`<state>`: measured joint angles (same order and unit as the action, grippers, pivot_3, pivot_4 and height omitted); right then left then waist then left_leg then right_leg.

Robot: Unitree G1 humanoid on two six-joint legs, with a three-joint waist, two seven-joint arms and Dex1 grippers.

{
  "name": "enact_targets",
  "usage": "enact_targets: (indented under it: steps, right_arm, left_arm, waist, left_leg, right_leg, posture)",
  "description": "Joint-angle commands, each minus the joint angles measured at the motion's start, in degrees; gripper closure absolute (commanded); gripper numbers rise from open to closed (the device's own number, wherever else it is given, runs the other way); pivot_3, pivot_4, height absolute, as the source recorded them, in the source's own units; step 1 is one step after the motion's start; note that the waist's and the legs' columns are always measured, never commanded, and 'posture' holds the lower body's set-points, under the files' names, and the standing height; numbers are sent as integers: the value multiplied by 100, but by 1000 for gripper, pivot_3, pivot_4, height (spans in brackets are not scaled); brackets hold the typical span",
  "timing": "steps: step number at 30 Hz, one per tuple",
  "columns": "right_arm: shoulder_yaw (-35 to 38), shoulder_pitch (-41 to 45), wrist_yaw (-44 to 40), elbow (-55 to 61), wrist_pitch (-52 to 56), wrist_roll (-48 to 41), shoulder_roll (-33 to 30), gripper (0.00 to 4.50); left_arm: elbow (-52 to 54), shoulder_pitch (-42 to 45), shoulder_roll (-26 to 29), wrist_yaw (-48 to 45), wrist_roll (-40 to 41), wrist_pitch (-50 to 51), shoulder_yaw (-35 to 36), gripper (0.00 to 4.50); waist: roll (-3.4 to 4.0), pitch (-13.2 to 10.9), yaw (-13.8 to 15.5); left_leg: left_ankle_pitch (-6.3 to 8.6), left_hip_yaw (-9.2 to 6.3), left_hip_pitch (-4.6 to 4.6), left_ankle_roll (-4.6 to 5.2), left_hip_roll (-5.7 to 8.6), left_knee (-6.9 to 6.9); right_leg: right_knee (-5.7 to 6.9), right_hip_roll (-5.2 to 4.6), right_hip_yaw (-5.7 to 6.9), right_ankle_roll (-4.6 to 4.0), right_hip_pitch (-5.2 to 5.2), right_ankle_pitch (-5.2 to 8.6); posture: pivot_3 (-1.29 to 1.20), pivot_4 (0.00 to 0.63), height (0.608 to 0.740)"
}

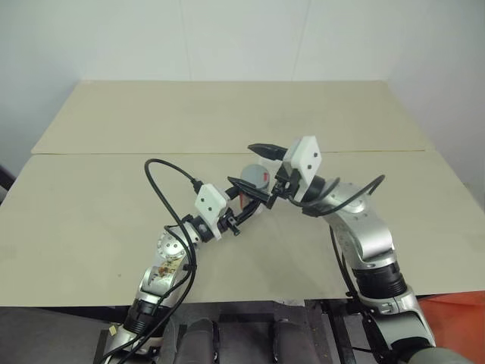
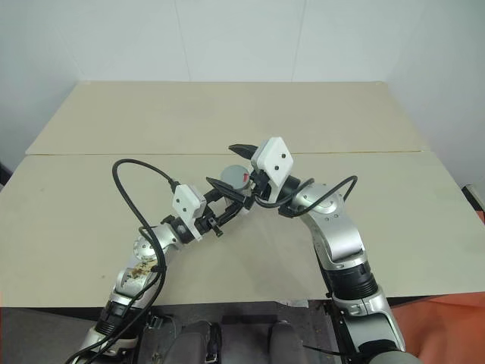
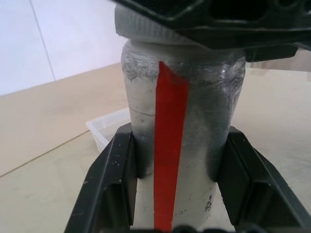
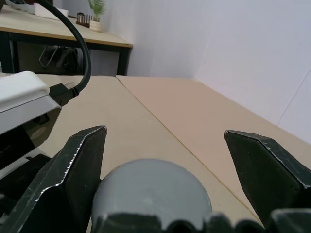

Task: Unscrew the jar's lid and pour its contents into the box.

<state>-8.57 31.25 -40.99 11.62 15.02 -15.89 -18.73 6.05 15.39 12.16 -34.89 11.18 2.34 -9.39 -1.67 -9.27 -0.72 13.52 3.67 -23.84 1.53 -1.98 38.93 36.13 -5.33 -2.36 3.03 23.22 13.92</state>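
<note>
Left wrist view has the left fingers (image 3: 109,189) clamped on the jar (image 3: 182,126) above the bench (image 1: 91,220), the right gripper (image 4: 165,160) spread wide around the lid (image 4: 150,194); an off-centre closure risks twisting the jar loose.

Pale beige wooden desk (image 1: 114,220) of 2 abutting boards; a shallow clear plastic box (image 3: 104,128) rests on it.

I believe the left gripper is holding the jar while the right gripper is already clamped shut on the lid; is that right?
Not quite. The left gripper does hold the jar, but the right gripper is open, its fingers standing apart on either side of the lid, as the right wrist view shows.
</note>
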Motion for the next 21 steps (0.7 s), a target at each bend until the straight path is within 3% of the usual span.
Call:
enact_targets:
  steps: [1,21]
  right_arm:
    - [204,-124,114,427,60,-68,-97,62]
    - [779,-965,-48,988,89,-418,-891,62]
  left_arm:
    - [117,94,-51,-37,115,-140,51,2579]
    - [17,97,-25,-208,175,-189,136,2579]
  waist:
    - [0,0,0]
    - [-1,0,5]
  left_leg:
    - [0,0,0,0,0,0]
    - [0,-2,0,0,0,0]
  right_leg:
    - [0,0,0,0,0,0]
    - [-3,1,0,1,-3,1]
  posture:
    - [0,150,740]
    - [0,150,740]
